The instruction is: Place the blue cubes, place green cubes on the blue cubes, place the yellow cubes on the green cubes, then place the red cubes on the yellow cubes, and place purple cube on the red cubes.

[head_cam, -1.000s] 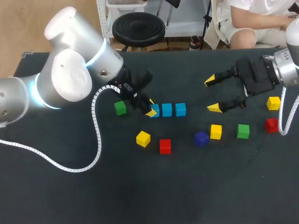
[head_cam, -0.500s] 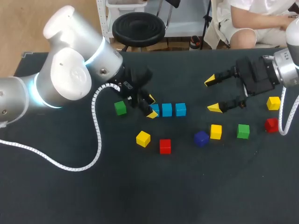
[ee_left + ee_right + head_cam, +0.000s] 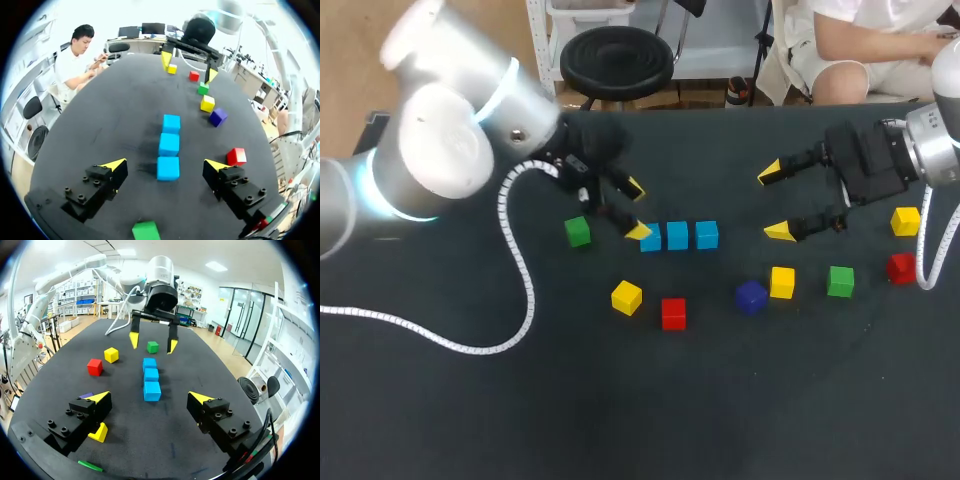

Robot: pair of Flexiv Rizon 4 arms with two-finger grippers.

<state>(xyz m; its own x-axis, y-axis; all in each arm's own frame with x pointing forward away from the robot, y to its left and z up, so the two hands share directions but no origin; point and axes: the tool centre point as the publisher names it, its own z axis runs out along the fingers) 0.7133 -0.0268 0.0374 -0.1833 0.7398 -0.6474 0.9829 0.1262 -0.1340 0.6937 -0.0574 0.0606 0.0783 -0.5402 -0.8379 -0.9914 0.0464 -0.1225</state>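
Note:
Three blue cubes lie in a tight row mid-table, seen again in the left wrist view and the right wrist view. My left gripper stands open just left of the row's end cube, raised off it and holding nothing. My right gripper hangs open and empty to the right of the row. Loose cubes: green, yellow and red near the left arm. Purple, yellow, green, red and yellow lie near the right arm.
All the cubes sit on a dark table, whose wide front half is bare cloth. My left arm's white cable loops down over the table's left side.
My left gripper has opened off the left-end blue cube and drawn back up and to the left. The cube stays in the row. The right arm has not moved.

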